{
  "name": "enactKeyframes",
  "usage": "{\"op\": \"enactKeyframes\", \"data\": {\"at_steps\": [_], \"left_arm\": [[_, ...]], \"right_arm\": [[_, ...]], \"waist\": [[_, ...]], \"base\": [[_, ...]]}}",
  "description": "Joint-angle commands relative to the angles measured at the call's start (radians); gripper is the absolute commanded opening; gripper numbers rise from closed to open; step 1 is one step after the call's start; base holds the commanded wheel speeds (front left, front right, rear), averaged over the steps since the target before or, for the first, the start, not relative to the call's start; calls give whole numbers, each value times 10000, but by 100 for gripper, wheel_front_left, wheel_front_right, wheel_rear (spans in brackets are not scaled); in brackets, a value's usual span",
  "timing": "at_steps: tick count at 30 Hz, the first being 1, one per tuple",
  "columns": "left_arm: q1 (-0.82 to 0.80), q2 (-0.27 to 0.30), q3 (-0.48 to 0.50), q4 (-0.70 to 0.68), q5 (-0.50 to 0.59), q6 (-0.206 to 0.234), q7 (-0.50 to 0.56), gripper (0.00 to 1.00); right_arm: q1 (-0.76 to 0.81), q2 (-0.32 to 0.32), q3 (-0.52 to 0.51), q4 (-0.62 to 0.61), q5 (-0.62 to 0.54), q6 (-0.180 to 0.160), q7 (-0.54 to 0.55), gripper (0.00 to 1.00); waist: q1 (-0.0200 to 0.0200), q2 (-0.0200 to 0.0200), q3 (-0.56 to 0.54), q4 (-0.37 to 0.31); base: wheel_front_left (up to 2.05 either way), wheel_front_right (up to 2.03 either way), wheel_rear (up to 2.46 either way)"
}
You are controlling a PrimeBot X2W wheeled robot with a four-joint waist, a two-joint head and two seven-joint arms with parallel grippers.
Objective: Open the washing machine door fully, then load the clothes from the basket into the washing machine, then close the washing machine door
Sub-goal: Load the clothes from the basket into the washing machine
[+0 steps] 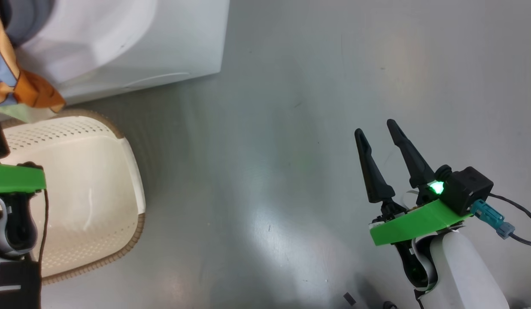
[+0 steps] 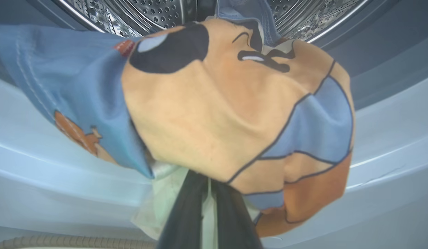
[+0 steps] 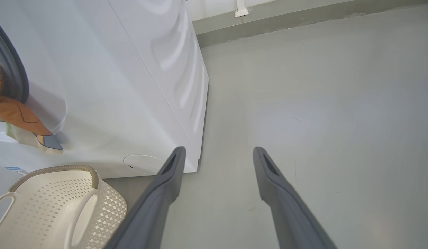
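Observation:
The clothes [image 2: 214, 110], light blue with orange cartoon patches and some cream cloth, hang out of the washing machine [image 2: 390, 145] mouth, below its steel drum [image 2: 148, 14]. My left gripper [image 2: 207, 185] is shut on their lower edge, with cream cloth pinched between the dark fingers. In the head view the same clothes [image 1: 29, 90] dangle at the far left, in front of the washing machine [image 1: 153, 38] and above the basket [image 1: 136, 189], which looks empty. My right gripper [image 1: 379, 128] is open over bare floor, well to the right. The washing machine door is out of view.
The right wrist view shows the washer's white side [image 3: 137, 69], its round service flap [image 3: 143, 163], the basket [image 3: 106, 204] at lower left and the hanging clothes [image 3: 16, 114]. Grey floor [image 3: 321, 86] stretches to a wall skirting at the back.

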Motion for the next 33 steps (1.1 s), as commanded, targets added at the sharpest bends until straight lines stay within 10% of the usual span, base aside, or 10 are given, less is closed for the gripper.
{"op": "enactKeyframes", "data": {"at_steps": [1, 13, 33], "left_arm": [[282, 389, 324, -413, 168, -27, -59, 0], [-106, 831, 769, -1465, 1381, -27, -59, 0], [-3168, 3640, -331, 184, 394, -27, 1721, 0]], "right_arm": [[225, 26, 192, -149, 56, 27, -48, 100], [244, 26, 297, -55, 185, 27, -48, 100], [359, 26, 466, -67, 574, 27, -48, 100]], "waist": [[1, 0, -117, 68], [1, 0, -345, 3], [1, 0, -414, -484]], "base": [[0, 0, 0], [0, 0, 0], [0, 0, 0]]}}
